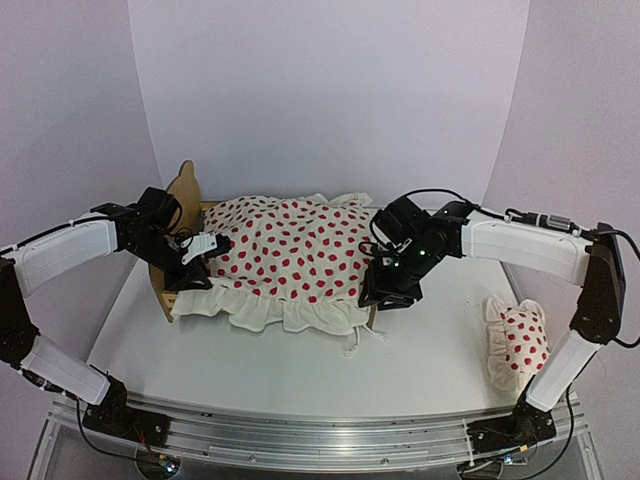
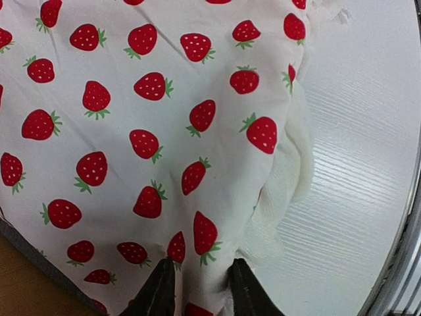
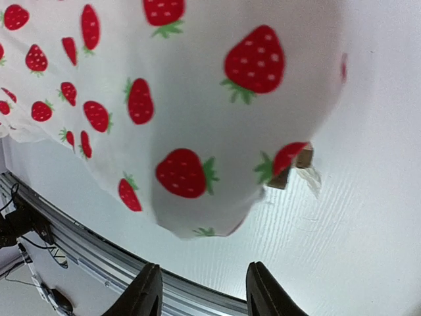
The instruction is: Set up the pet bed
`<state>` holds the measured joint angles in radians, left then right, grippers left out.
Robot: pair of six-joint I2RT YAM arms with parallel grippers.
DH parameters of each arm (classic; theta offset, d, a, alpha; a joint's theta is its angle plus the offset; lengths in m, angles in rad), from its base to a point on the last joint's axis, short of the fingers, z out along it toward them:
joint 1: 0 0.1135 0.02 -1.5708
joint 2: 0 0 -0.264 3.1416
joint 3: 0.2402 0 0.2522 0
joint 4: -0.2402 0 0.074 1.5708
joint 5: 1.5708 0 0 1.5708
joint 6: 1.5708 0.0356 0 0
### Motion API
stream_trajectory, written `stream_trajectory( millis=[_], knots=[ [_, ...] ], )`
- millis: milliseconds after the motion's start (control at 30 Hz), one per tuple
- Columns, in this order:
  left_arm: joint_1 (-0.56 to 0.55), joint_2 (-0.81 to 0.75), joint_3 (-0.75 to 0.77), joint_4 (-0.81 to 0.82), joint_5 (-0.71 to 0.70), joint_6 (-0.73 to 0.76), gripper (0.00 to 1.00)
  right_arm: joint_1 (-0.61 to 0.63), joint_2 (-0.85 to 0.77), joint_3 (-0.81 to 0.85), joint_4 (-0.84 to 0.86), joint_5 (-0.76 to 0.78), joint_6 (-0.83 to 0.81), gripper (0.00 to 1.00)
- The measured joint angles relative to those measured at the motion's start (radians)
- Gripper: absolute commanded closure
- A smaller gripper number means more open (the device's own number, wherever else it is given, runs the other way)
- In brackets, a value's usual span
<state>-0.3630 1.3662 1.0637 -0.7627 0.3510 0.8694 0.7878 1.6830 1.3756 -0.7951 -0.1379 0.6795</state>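
Pet bed [image 1: 186,186] lies between left gripper [image 2: 200,271] and right gripper [image 3: 204,271]; duvet [image 1: 300,245] atop.

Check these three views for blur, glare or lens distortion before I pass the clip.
Top external: even, soft light, sharp throughout, the aluminium rail slightly bowed by the wide lens. Left wrist: duvet print crisp, table washed out toward the top right. Right wrist: nearest strawberries on the duvet soft, out of focus.

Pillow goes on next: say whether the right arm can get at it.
Probably yes: the pillow lies alone on bare table beside that arm, and the right gripper is open and empty.
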Motion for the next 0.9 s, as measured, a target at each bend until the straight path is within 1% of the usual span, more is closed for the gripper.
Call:
stream_trajectory(
  millis=[167,267,367,500,667,833,900],
  knots=[
    [0.0,-0.03,0.011,-0.047,0.075,-0.001,0.57,-0.024,-0.01,0.013,-0.049,0.072,-0.013,0.49],
    [0.0,-0.056,0.045,-0.059,0.123,-0.032,0.51,-0.061,-0.01,0.059,-0.064,0.115,-0.031,0.48],
    [0.0,-0.08,0.109,-0.04,0.145,-0.111,0.42,-0.112,-0.005,0.131,-0.07,0.148,-0.051,0.44],
    [0.021,-0.093,0.205,0.052,0.118,-0.256,0.32,-0.172,0.055,0.261,-0.063,0.192,-0.073,0.43],
    [0.121,-0.125,0.243,0.158,0.008,-0.397,0.28,-0.213,0.238,0.432,-0.055,0.223,-0.1,0.44],
    [0.266,-0.162,0.244,0.222,-0.106,-0.484,0.29,-0.22,0.445,0.559,-0.047,0.216,-0.128,0.45],
    [0.341,-0.17,0.243,0.246,-0.141,-0.509,0.31,-0.223,0.49,0.577,-0.047,0.211,-0.131,0.46]
  ],
)
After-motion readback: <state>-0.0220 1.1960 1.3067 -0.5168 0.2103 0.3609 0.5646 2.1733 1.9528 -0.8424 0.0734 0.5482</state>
